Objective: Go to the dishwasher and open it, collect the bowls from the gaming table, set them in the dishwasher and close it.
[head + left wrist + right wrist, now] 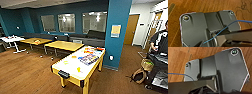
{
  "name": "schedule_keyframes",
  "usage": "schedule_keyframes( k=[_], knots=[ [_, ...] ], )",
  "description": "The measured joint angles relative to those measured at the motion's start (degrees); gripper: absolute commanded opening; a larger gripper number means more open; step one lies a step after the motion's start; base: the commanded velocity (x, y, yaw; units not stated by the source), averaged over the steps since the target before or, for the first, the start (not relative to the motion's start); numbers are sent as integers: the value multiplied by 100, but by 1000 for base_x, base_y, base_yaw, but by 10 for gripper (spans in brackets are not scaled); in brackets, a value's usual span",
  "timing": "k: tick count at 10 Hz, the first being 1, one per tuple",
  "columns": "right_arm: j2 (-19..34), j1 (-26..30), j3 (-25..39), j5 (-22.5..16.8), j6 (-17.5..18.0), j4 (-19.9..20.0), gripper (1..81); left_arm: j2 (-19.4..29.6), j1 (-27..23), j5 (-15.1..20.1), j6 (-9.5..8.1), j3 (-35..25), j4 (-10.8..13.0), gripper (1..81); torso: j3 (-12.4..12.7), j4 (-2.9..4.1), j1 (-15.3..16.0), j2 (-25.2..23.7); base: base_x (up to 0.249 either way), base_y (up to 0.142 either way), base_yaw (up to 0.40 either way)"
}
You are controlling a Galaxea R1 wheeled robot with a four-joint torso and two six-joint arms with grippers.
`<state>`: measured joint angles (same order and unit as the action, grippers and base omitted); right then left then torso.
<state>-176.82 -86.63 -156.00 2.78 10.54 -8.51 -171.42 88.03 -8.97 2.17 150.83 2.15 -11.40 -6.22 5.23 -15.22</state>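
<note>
We face gaming table (75, 65), white-topped, board-game boxes (88, 59) at far end; yellow-topped tables (64, 45) beyond. Person (160, 40) far right. Gripper states: we cannot tell.

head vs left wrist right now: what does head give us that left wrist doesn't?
Head alone: the gaming table, white-topped with board-game boxes on it, two yellow-topped tables behind, a teal pillar, and a person standing at the right edge. Small yellowish items lie on the white top; I can't tell whether any are bowls.
Left wrist alone: a thin blue cable crossing the robot's own dark wrist hardware.
Both: the brown wood-plank floor, seen from close above in the wrist view.
</note>
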Motion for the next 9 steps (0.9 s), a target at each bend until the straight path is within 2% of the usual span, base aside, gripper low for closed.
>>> schedule_keyframes(
  k=[9],
  knots=[
    [0,-2,-1,0,0,-2,811,0,-2,-1,-2,0,-2,811,0,0,2,0,149,65,0]
  ],
)
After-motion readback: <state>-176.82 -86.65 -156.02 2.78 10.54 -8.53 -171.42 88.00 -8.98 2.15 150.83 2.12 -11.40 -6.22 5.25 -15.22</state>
